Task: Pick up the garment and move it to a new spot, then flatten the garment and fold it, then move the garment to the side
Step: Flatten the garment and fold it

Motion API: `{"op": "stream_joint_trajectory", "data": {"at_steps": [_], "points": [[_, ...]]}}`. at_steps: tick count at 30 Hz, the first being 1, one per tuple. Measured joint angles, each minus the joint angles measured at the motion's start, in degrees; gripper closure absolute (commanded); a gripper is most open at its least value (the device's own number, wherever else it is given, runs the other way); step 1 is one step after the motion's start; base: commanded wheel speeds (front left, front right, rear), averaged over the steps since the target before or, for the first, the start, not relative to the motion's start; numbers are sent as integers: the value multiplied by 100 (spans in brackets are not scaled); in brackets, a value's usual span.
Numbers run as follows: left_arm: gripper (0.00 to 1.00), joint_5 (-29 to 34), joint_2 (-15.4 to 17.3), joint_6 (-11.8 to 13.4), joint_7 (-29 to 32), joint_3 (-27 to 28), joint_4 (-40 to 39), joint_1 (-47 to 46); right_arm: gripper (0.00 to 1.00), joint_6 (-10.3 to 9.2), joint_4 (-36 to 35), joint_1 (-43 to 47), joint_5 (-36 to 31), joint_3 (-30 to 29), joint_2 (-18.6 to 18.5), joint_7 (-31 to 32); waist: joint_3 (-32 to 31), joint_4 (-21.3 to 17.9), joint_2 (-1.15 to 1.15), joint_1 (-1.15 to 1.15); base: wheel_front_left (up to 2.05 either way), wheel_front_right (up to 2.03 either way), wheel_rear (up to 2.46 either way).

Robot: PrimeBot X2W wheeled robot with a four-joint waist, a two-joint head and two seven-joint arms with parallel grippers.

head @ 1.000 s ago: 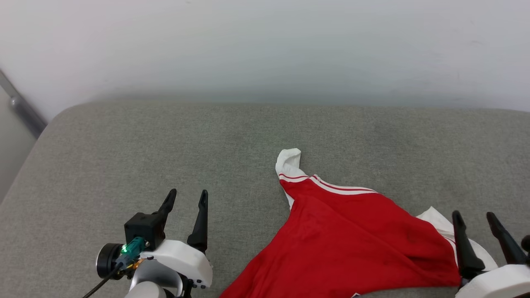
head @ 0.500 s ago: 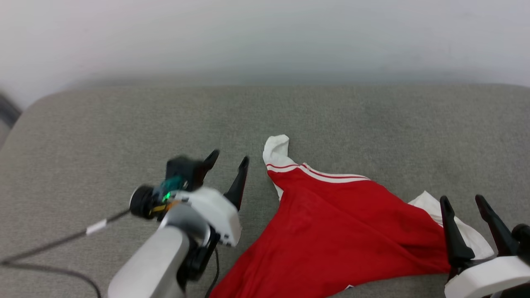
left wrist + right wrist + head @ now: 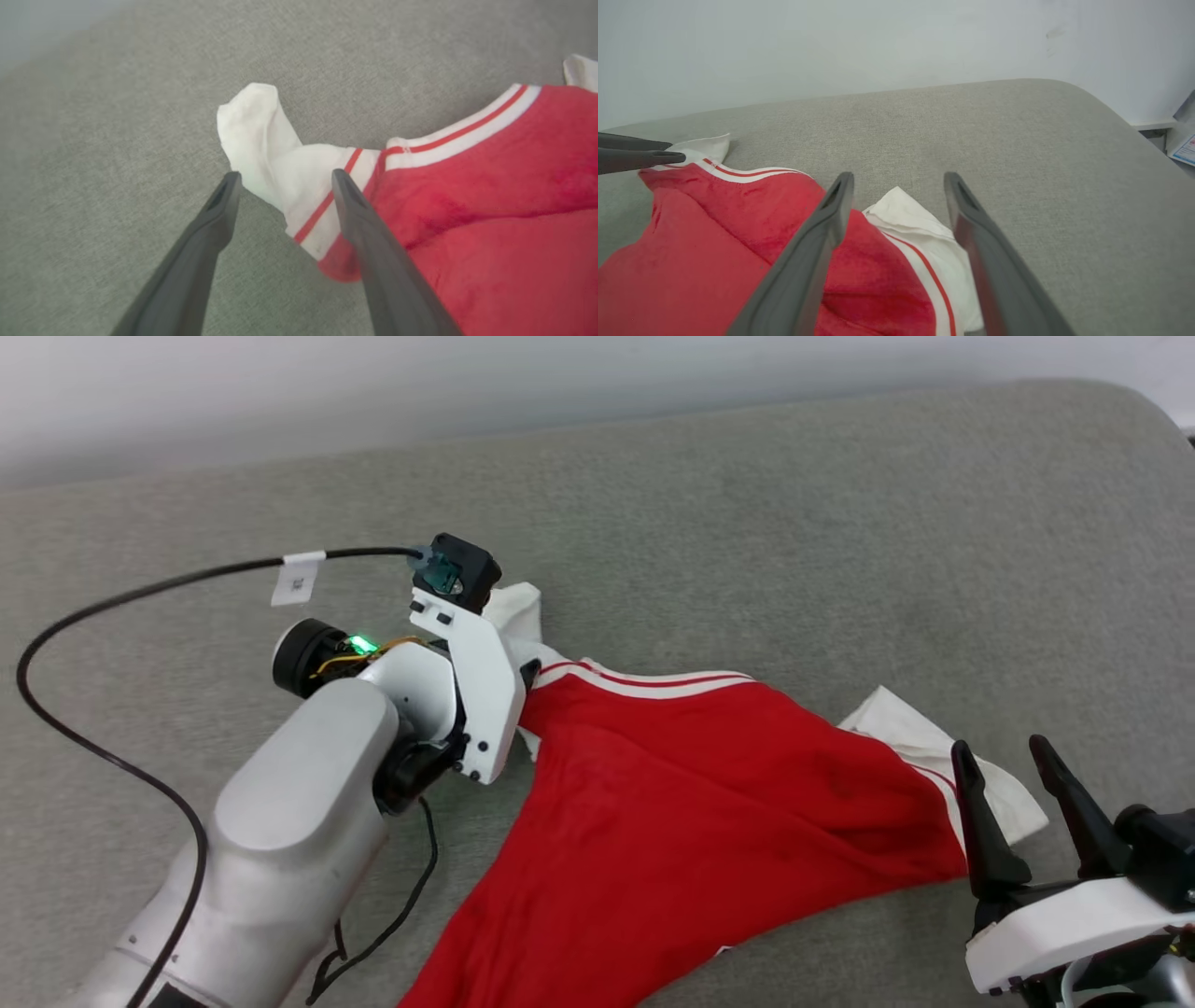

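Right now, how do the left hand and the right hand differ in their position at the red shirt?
The left hand is stretched far forward, while the right hand sits low at the near right. The left hand has the far white sleeve end between its fingers in its wrist view; the right hand is poised over the right sleeve end. Both hands are open, and neither grips the shirt.
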Motion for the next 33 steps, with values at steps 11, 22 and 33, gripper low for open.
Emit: {"op": "stream_joint_trajectory", "data": {"at_steps": [11,22,33], "points": [[100,-253,164,-185,539,-103,200,-246,0,0,320,-132,83,-45,21,-214,295,-277,0,0,0,0,0],[100,-266,843,651,-476,426,-1332,925,0,0,207,-99,29,-298,35,-44,39,325,0,0,0,0,0],[54,-1131,928,1753,-1292,1144,-2301,3641,0,0,-15,179,31,-565,38,132,-386,959,0,0,0,0,0]]}}
